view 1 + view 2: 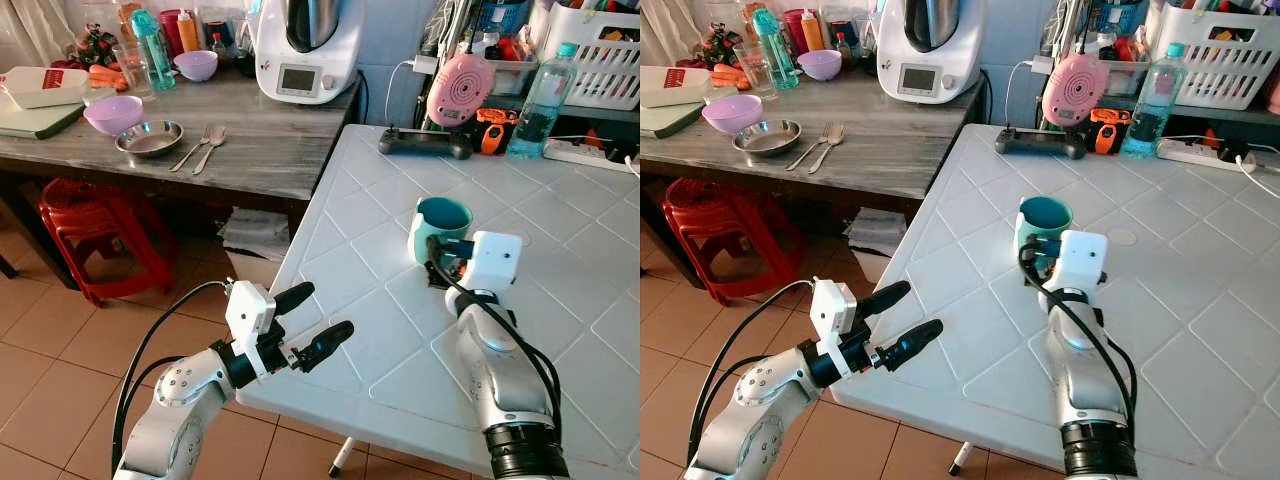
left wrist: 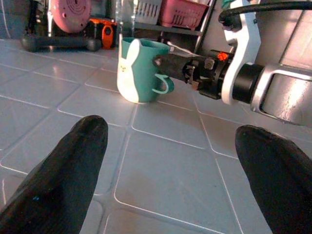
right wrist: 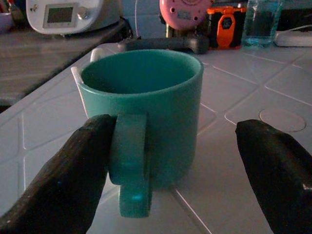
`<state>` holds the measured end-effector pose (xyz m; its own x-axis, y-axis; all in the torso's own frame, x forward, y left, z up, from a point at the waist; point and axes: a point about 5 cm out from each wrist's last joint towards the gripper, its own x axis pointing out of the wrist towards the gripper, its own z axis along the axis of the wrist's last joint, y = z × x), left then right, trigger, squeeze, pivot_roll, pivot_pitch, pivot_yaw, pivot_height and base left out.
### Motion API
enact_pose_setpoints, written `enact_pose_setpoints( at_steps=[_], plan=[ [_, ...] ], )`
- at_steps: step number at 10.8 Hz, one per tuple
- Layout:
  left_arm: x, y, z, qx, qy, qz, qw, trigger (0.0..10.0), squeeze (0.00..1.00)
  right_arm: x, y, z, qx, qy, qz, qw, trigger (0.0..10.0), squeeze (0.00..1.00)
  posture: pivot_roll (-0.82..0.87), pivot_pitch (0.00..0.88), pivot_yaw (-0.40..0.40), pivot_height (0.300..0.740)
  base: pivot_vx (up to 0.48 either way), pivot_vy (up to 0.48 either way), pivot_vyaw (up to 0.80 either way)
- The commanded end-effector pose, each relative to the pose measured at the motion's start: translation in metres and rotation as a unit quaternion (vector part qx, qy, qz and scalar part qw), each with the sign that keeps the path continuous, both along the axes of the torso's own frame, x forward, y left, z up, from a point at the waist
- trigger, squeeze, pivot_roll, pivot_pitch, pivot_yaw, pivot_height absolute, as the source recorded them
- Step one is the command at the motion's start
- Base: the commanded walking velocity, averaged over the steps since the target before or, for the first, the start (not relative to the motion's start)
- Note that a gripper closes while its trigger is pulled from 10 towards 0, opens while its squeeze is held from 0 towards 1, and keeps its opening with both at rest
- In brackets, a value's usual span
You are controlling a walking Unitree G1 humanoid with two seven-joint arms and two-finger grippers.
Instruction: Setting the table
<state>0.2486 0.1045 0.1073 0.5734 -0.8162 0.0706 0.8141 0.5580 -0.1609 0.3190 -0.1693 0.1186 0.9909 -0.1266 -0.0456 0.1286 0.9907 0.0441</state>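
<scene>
A teal mug (image 1: 443, 218) with a white bunny on its side (image 2: 139, 68) stands upright on the white tiled table (image 1: 360, 330). My right gripper (image 1: 440, 258) is right in front of it, open, with the mug handle (image 3: 130, 165) between its fingers (image 3: 73, 180); one finger lies against the handle, the other stands well off. My left gripper (image 1: 327, 310) is open at the table's left front edge, low over the surface, pointing toward the mug and holding nothing.
To the left is a wooden counter (image 1: 270, 150) with purple bowls (image 1: 114, 113), a steel bowl (image 1: 149, 138), a fork and spoon (image 1: 203, 148) and a kitchen machine (image 1: 305, 50). A red stool (image 1: 90, 225) stands below. A black controller (image 1: 425, 143), pink speaker (image 1: 459, 88) and water bottle (image 1: 541, 100) line the table's far edge.
</scene>
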Motion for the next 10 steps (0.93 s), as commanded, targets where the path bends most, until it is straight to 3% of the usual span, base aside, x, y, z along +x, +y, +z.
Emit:
enact_pose_setpoints(
  at_steps=[1,4,5,6,7,10],
  plan=[
    [0.0022,0.0025,-0.0001,0.008,0.001,-0.002,1.000,10.0,0.00,0.0006,0.0028,-0.0033,0.000,0.006,0.009,1.000,10.0,0.00,0.00,0.000,0.035,0.740,0.000,0.000,0.00],
    [0.0033,0.0032,0.0004,0.009,0.001,-0.005,1.000,10.0,0.00,0.0036,0.0085,-0.0054,-0.006,0.010,0.019,1.000,10.0,0.00,0.01,0.000,0.035,0.740,0.000,0.000,0.00],
    [0.0037,0.0032,0.0007,0.009,0.002,-0.006,1.000,10.0,0.00,0.0041,0.0085,-0.0053,-0.007,0.009,0.021,1.000,9.0,0.00,0.01,0.000,0.036,0.740,0.000,0.000,0.00],
    [0.0040,0.0034,0.0004,0.010,0.002,-0.006,1.000,10.0,0.00,0.0045,0.0077,-0.0064,-0.009,0.009,0.021,1.000,1.7,0.00,0.01,0.000,0.035,0.740,0.000,0.000,0.00],
    [0.0051,0.0049,-0.0006,0.014,0.001,-0.003,1.000,10.0,0.00,0.0050,0.0072,-0.0064,-0.013,0.008,0.021,1.000,0.0,0.00,0.01,0.000,0.035,0.740,0.000,0.000,0.00],
    [0.0053,0.0046,-0.0003,0.014,0.001,0.000,1.000,10.0,0.00,0.0064,0.0048,-0.0085,-0.018,0.010,0.022,1.000,0.0,0.00,0.01,0.000,0.032,0.740,0.000,0.000,0.00]
  ],
)
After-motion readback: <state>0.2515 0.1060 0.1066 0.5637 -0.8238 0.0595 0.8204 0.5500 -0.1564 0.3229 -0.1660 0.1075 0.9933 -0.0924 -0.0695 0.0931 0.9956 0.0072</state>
